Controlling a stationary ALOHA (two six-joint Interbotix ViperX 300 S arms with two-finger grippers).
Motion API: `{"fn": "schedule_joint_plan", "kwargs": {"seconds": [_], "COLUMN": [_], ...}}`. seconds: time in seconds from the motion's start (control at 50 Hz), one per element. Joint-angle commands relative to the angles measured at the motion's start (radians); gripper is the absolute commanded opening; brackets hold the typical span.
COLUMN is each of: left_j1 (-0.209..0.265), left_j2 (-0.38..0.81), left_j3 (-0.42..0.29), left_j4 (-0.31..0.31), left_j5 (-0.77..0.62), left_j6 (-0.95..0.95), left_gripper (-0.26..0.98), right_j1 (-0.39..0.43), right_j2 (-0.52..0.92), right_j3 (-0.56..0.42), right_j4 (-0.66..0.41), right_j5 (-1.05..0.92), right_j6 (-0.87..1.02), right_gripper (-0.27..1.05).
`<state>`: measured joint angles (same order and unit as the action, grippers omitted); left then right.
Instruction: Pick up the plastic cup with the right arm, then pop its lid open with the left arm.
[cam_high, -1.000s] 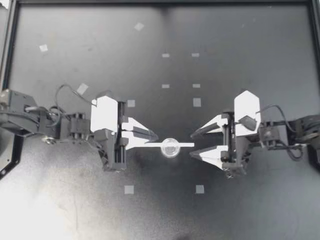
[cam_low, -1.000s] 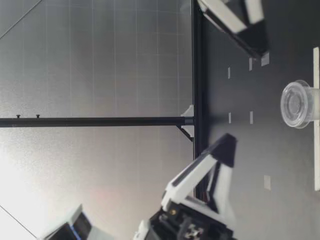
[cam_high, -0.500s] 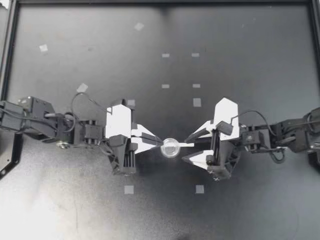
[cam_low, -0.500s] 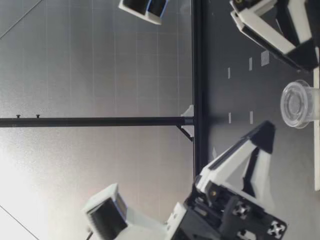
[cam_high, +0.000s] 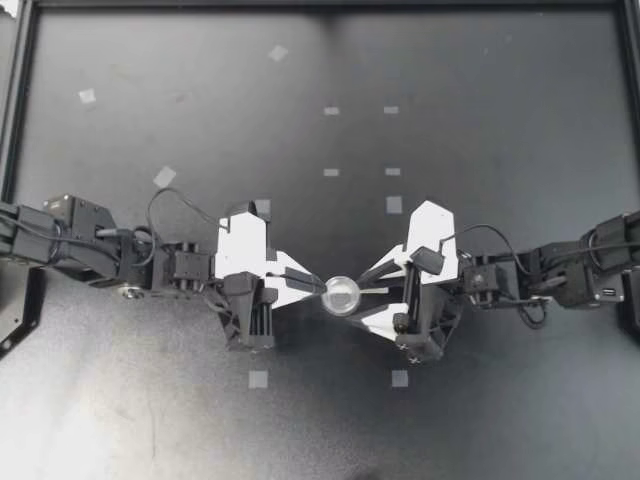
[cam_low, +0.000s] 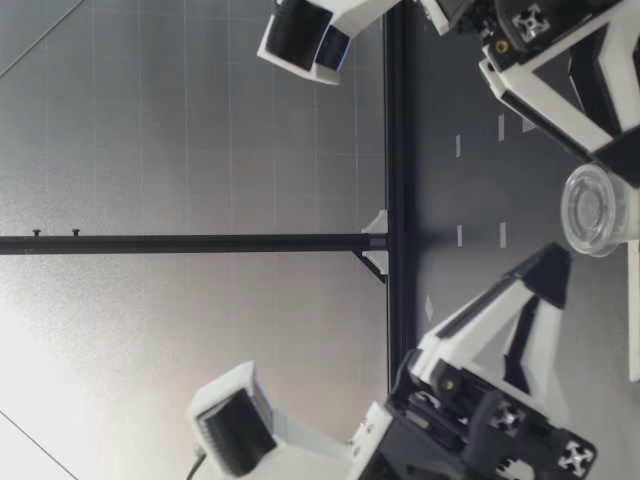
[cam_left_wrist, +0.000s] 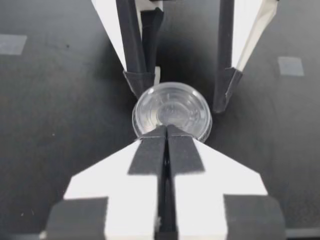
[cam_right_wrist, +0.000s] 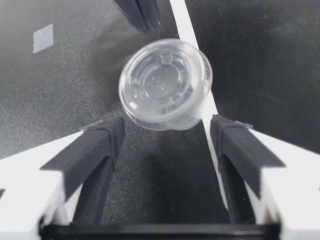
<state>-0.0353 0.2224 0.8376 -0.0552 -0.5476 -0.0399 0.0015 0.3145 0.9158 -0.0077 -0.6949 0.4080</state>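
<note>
Our left claw (cam_high: 318, 288) is pinched fully closed with nothing between its fingers. Its tips sit right against the near side of the small clear cup (cam_high: 341, 296). The cup sits near the middle of the dark counter (cam_high: 450, 120), on a thin white strip (cam_high: 378, 290). Our right claw (cam_high: 362, 299) faces it from the other side, spread wide. The cup is just ahead of its tips, in line with the gap, and neither finger touches it. A tape square (cam_high: 399, 378) lies nearby.

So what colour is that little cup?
The cup is clear plastic, colourless; best in the right wrist view.
</note>
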Motion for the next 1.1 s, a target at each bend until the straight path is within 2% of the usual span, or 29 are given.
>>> {"fn": "schedule_joint_plan", "kwargs": {"seconds": [0.0, 0.68, 1.08], "left_j1": [-0.002, -0.002, -0.002], "left_j2": [-0.008, 0.035, 0.037], "left_j3": [-0.018, -0.038, -0.038], "left_j4": [0.002, 0.002, 0.002], "left_j5": [-0.011, -0.009, -0.009], "left_j6": [-0.002, -0.002, -0.002], "left_gripper": [-0.04, -0.04, -0.04], "right_j1": [0.0, 0.0, 0.002], "right_j2": [-0.008, 0.011, 0.021], "right_j3": [-0.017, -0.051, -0.091], "right_j4": [-0.002, -0.032, -0.067], "right_j5": [-0.006, 0.003, 0.124], "right_j6": [-0.002, -0.005, -0.003], "right_gripper": [0.69, 0.68, 0.64]}}
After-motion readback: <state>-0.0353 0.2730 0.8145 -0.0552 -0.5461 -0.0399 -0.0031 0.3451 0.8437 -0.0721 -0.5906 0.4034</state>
